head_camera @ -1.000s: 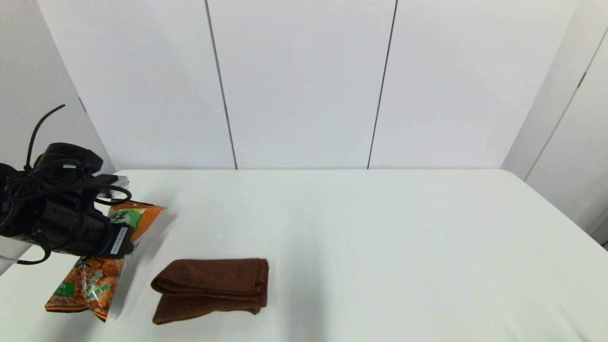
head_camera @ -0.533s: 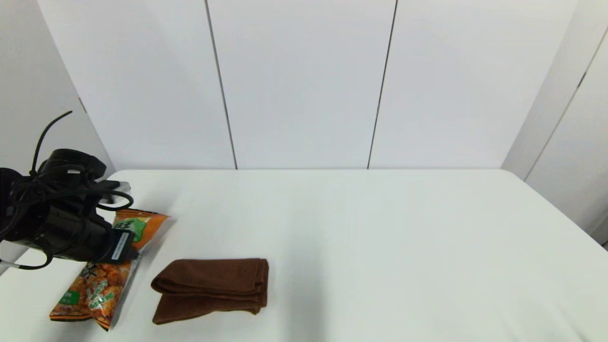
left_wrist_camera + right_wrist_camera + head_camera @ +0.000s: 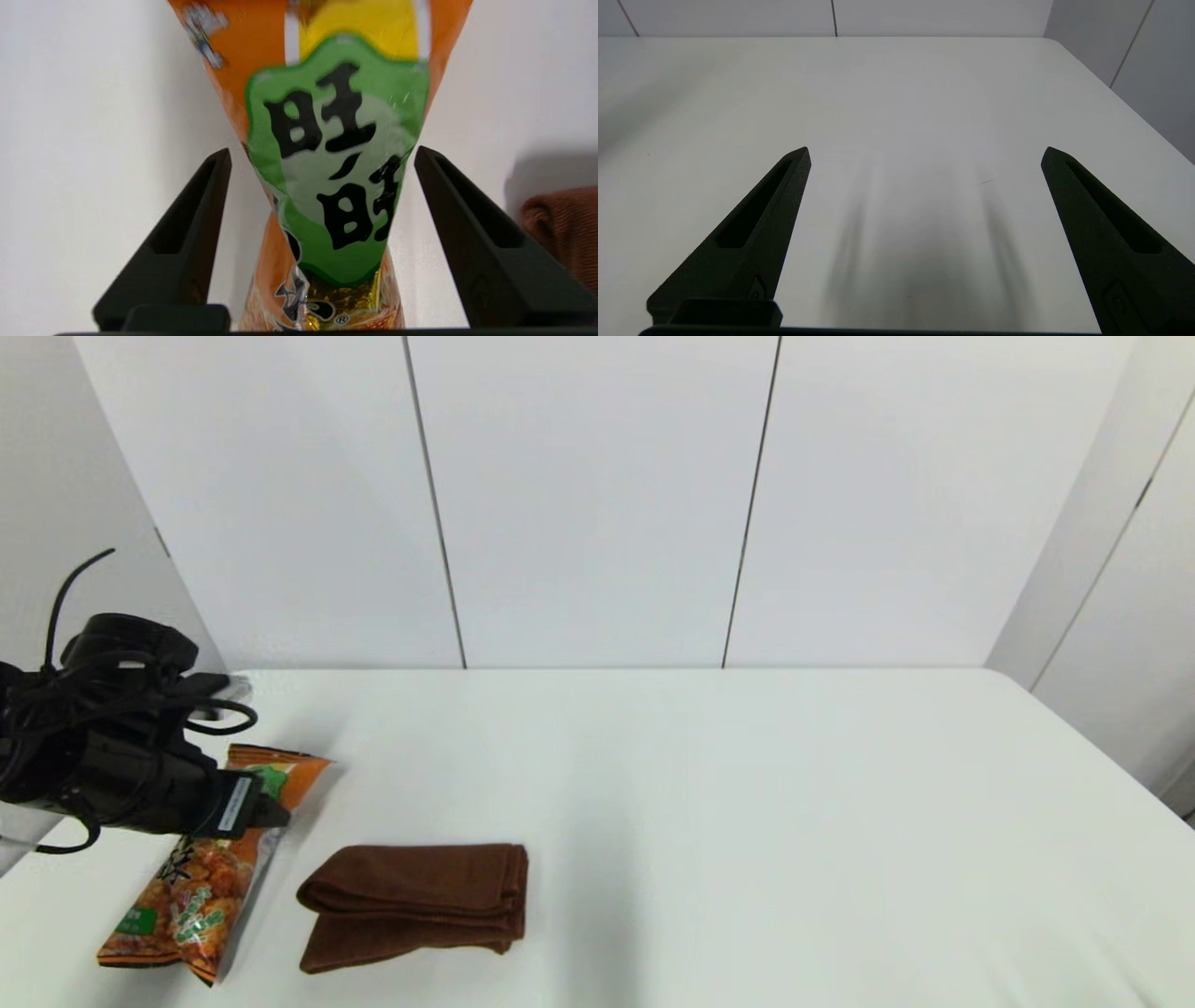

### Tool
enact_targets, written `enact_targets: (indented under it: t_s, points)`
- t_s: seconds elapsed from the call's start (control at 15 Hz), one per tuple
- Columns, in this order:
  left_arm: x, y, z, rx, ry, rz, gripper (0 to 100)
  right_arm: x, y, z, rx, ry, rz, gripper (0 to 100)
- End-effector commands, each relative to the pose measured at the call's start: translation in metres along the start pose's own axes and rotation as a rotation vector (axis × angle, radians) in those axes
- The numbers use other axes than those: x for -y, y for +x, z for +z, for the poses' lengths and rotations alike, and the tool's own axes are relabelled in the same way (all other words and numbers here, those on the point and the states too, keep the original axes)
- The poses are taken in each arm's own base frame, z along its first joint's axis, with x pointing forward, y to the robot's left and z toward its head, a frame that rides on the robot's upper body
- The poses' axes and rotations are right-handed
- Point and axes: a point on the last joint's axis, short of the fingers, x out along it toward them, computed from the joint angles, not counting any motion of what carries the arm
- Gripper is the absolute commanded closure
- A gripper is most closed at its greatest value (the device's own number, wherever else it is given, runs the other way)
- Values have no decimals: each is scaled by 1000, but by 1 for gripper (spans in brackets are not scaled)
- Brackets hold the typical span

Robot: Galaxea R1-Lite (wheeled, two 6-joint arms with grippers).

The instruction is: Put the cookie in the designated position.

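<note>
Just left of the brown towel (image 3: 415,903) the cookie (image 3: 201,868) lies flat on the table (image 3: 747,821), long axis running away from the robot, left gripper (image 3: 322,156) spread wide astride it, right gripper (image 3: 924,154) idle, also wide.

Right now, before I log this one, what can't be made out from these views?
- Cookie: in the head view the left tool and its arm cover the bag's middle; the left wrist view cuts off both its ends.
- Designated position: the table shows no marker.
- Towel: only a corner shows at the left wrist view's edge.
- Right tool: out of the head view, so its place over the table is unclear.
</note>
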Motion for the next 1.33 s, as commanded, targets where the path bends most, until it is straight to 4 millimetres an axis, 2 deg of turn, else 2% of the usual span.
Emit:
enact_targets:
  t_s: [0.07,0.2,0.33,0.73,0.8,1.0,1.13,1.33]
  points:
    - [0,-36,11,144,5,14,0,0,1,-2,-8,0,-2,0]
    - [2,-63,14,241,21,18,0,0,1,-2,-10,0,2,0]
    - [5,-81,11,298,30,14,0,0,1,-2,-10,0,2,0]
    - [10,-152,-14,534,47,11,0,0,1,-2,-8,0,2,0]
    - [10,-167,-25,588,47,16,0,0,1,-2,-8,0,2,0]
    - [12,-190,-53,677,59,-16,0,0,1,-2,-10,0,2,0]
    - [13,-199,-74,721,61,-26,0,0,1,-2,-10,0,2,0]
    - [16,-197,-125,784,59,-20,0,0,1,-2,-8,0,0,0]
